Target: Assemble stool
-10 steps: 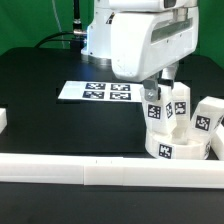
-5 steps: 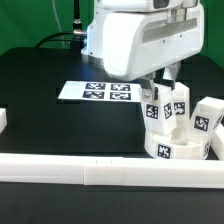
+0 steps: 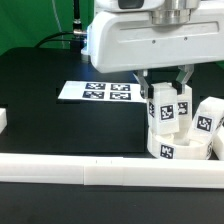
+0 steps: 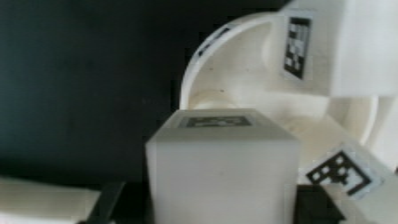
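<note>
The round white stool seat [image 3: 180,150] lies at the exterior view's right, just behind the front rail. A white blocky leg [image 3: 165,110] with a square tag stands upright in it. My gripper [image 3: 167,92] comes down from above with one finger on each side of that leg, shut on it. A second leg [image 3: 184,106] stands just behind it. A third leg [image 3: 207,120] leans at the seat's right side. In the wrist view the held leg [image 4: 222,160] fills the middle between my dark fingers [image 4: 118,205], with the seat [image 4: 217,55] and another tagged leg [image 4: 299,45] beyond.
The marker board [image 3: 98,91] lies flat on the black table, to the left of the seat in the exterior view. A long white rail [image 3: 90,170] runs along the front edge. A white block end [image 3: 3,120] shows at the left edge. The arm's large white body [image 3: 140,40] hangs over the seat.
My wrist has turned about its vertical axis over the seat, so both fingers now show. The held leg's tag now faces the camera more squarely.
</note>
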Robot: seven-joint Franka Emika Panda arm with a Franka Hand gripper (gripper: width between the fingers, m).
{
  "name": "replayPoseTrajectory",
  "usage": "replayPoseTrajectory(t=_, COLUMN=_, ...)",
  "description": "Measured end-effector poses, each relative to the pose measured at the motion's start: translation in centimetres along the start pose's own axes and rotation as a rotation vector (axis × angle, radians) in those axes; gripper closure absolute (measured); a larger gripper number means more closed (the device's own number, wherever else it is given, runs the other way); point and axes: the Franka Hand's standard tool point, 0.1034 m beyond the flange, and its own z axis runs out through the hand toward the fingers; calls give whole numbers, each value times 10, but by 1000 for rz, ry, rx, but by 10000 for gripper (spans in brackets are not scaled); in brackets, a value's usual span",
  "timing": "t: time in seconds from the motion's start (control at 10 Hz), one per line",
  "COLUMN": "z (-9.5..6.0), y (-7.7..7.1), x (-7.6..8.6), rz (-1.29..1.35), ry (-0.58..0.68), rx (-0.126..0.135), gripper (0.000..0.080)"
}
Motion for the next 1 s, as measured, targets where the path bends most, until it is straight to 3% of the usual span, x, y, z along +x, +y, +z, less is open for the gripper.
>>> replayPoseTrajectory(t=0.4, z=2, y=-10, x=2, rz=458, ry=37, rx=9, gripper=464)
replayPoseTrajectory(t=1.0, z=1, y=-14, x=3, rz=820, ry=34, rx=36, gripper=464)
